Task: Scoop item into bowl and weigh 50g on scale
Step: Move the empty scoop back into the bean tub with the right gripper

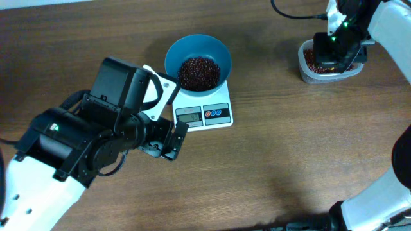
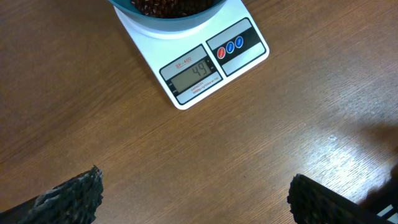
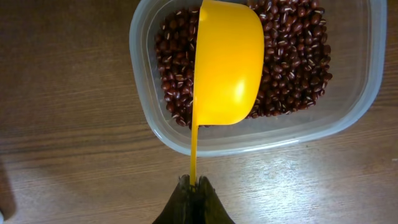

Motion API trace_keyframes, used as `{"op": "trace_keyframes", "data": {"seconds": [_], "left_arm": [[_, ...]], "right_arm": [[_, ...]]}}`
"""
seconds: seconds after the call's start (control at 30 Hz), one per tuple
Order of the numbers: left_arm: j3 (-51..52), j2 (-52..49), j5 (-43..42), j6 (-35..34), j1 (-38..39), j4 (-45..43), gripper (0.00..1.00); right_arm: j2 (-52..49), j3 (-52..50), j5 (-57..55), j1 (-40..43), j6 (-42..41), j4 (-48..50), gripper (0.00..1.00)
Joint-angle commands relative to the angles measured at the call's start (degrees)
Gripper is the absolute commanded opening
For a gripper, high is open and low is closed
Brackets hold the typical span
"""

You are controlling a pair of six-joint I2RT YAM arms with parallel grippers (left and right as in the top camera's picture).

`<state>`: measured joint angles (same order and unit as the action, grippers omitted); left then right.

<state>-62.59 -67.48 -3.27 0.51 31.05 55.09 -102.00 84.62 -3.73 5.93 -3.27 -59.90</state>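
Note:
The teal-blue bowl [image 1: 172, 52] holds a heap of dark red-brown beans [image 1: 198, 72] and stands on the white scale [image 1: 204, 115]. In the left wrist view the scale [image 2: 186, 68] shows 49 on its display, with the bowl's rim [image 2: 168, 22] at the top. My left gripper [image 2: 196, 196] is open and empty over bare table in front of the scale. My right gripper [image 3: 194, 186] is shut on the handle of a yellow scoop [image 3: 227, 62], turned on its side over the clear tub of beans [image 3: 298, 56].
The clear rounded tub [image 1: 307, 74] stands at the far right of the table, under the right arm. A black cable [image 1: 292, 14] runs along the back edge. The left arm's black body [image 1: 96, 138] lies left of the scale.

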Motion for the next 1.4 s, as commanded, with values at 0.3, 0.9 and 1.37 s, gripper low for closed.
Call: {"op": "trace_keyframes", "data": {"seconds": [0.3, 0.9, 1.37], "left_arm": [[-0.9, 0.0, -0.9, 1.3, -0.1, 0.0, 0.99], [-0.9, 0.0, -0.9, 1.3, -0.1, 0.0, 0.99], [-0.9, 0.0, -0.9, 1.3, -0.1, 0.0, 0.99]], "right_arm": [[-3.3, -0.6, 0.3, 0.1, -0.6, 0.6, 0.04], [-3.3, -0.6, 4.1, 0.4, -4.3, 0.3, 0.04], [-1.7, -0.2, 16.5, 7.3, 0.1, -0.9, 0.04]]}}
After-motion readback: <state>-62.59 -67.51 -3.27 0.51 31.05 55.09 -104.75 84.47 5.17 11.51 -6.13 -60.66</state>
